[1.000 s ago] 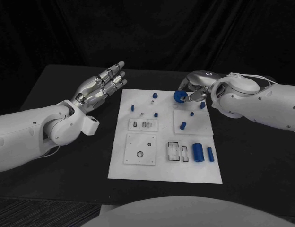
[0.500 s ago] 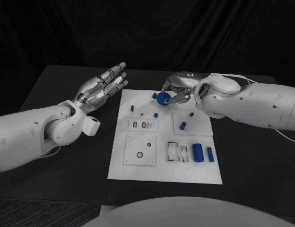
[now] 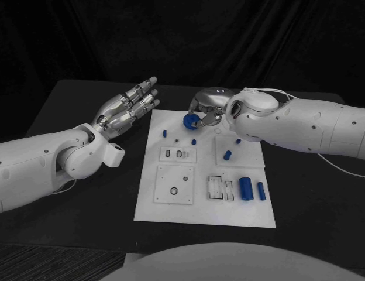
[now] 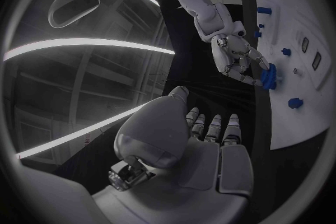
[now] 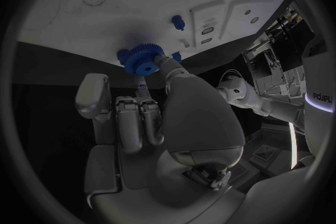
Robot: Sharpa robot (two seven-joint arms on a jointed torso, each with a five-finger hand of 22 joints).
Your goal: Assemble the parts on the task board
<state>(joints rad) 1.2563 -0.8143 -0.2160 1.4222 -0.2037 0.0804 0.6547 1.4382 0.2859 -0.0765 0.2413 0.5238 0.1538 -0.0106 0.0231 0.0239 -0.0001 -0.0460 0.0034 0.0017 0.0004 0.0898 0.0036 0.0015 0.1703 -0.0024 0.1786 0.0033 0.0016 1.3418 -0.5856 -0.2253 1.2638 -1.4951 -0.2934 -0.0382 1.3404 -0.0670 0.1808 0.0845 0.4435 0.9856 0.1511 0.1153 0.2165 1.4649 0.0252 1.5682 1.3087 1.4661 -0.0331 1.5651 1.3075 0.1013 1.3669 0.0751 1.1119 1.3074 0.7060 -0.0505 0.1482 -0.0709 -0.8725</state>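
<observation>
The white task board (image 3: 201, 205) lies in the middle of the black table. My right hand (image 3: 206, 109) hovers over the board's far edge and holds a blue gear (image 3: 190, 121) (image 5: 140, 59) (image 4: 269, 75) in its fingertips. In the left wrist view that right hand (image 4: 238, 59) hangs above the board (image 4: 311, 39). My left hand (image 3: 128, 109) (image 4: 189, 145) is open, palm facing sideways, fingers straight, left of the board's far corner. Small blue pegs (image 3: 165, 133) stand on the board's far part, and two blue cylinders (image 3: 245, 188) lie at its near right.
Several framed slots and recessed plates (image 3: 174, 184) take up the board's near left and middle. Black table (image 3: 64, 199) surrounds the board on all sides, with a dark curtain behind.
My right hand has carried the blue gear leftward along the board's far edge, from the far right corner towards the middle. The left hand has stayed put.
</observation>
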